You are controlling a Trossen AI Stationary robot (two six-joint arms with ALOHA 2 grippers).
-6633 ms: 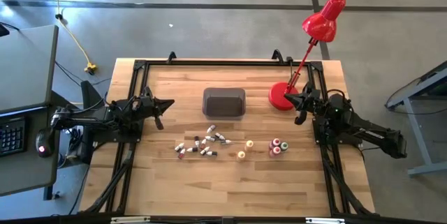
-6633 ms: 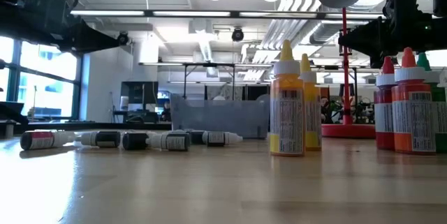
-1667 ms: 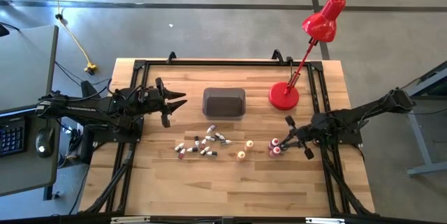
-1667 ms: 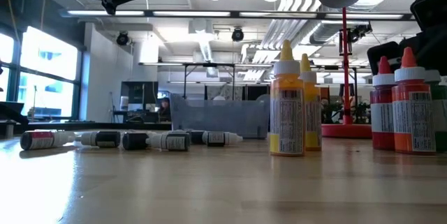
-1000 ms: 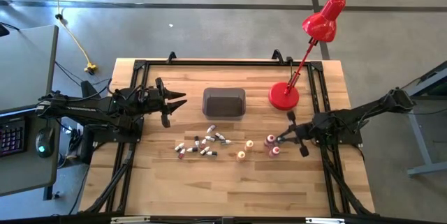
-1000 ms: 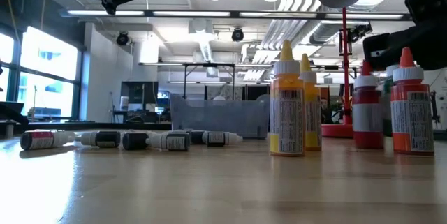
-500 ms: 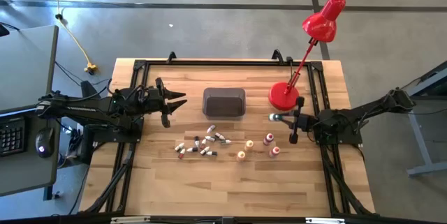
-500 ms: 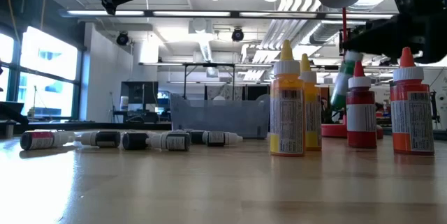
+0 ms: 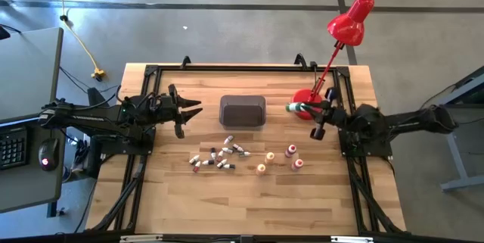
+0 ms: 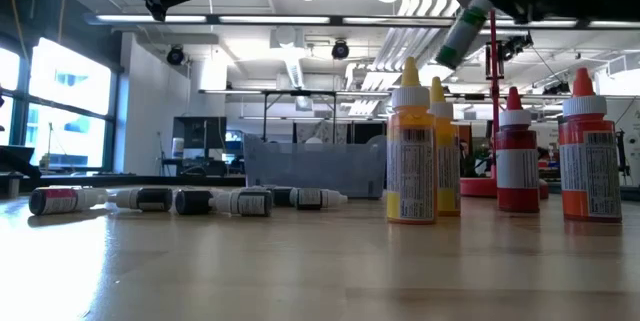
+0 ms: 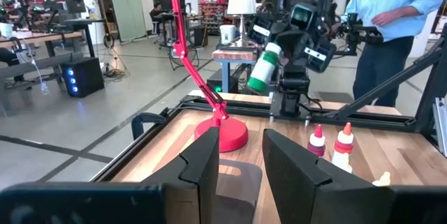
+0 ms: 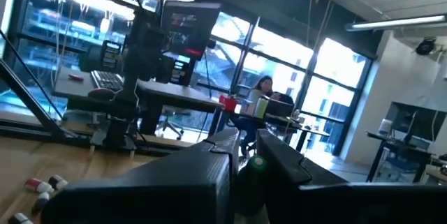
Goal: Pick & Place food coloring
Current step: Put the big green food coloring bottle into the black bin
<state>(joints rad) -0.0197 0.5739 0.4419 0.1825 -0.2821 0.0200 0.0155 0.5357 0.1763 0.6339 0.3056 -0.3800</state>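
— Pincers, from the frame's left?
— Left pincer [image 9: 184, 112] waits parted, centre-left, holding nothing. Slim vials [image 9: 218, 156] lie mid-bench [image 9: 227, 205].
— And right?
— Right pincer [image 9: 304, 110] grips the green-capped bottle [image 9: 293, 107], lifted just beside the red lamp's base [image 9: 305, 96].

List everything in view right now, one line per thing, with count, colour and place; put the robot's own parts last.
Slim vials: about a dozen, whitish with dark or red caps, lying scattered in front of the bin.
Yellow bottles: two, upright, right of the vials.
Red bottles: two, red and orange-red, upright, right of the yellow ones.
Green bottle: one, tilted, lifted above the table near the lamp base.
Bin: one, dark grey, table centre, far side.
Desk lamp: one, red, far right corner.
Table: one, light wood.
Person: one, blue shirt, beyond the table.
Left gripper: open, held above the table's left side.
Right gripper: shut on the green bottle.
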